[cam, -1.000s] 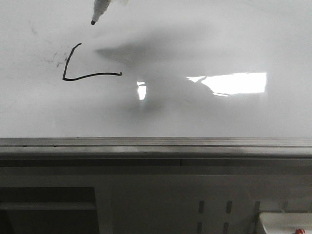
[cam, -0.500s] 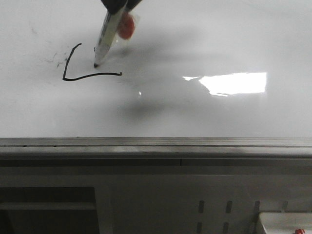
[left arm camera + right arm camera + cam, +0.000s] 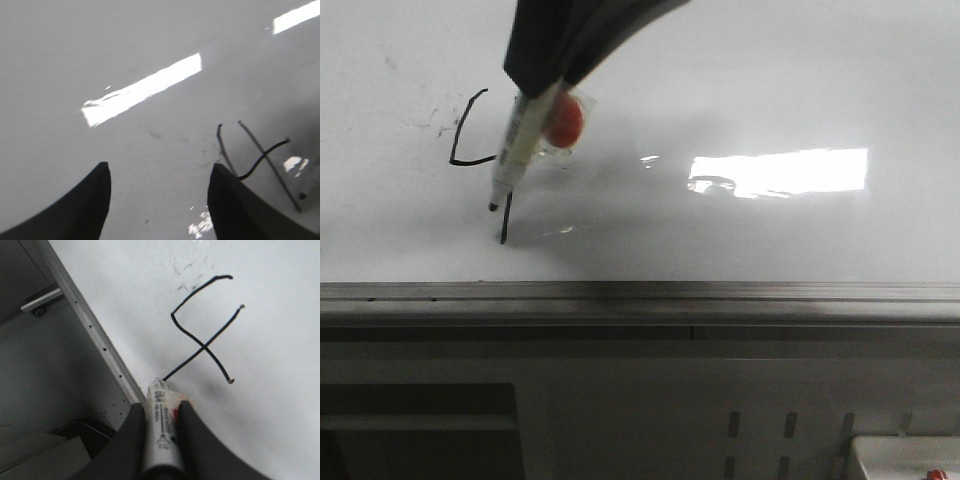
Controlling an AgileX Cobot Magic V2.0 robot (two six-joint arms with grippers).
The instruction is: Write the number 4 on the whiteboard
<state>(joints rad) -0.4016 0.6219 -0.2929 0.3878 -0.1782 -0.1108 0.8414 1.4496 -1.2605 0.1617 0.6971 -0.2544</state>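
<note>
The whiteboard (image 3: 770, 80) fills the upper front view, its grey rail (image 3: 640, 292) below. My right gripper (image 3: 542, 90) comes in from the top and is shut on a white marker (image 3: 520, 145) with a red-orange tag (image 3: 563, 122). The marker's black tip points down, close beside the lower end of the long stroke (image 3: 505, 225); I cannot tell whether it touches. The number 4 (image 3: 205, 335) shows whole in the right wrist view, just beyond the marker (image 3: 161, 430) in that gripper (image 3: 162, 412). My left gripper (image 3: 157, 172) is open and empty over the board, next to the 4 (image 3: 250, 155).
A bright rectangular light reflection (image 3: 780, 172) lies right of the writing. Faint grey smudges (image 3: 430, 122) sit left of the 4. A white box with a red part (image 3: 905, 460) stands below the board at the right. A dark tray (image 3: 80, 432) lies below the rail.
The marker came down from above through the horizontal bar toward the rail. The long vertical stroke now stands where only the L-shaped part was.
</note>
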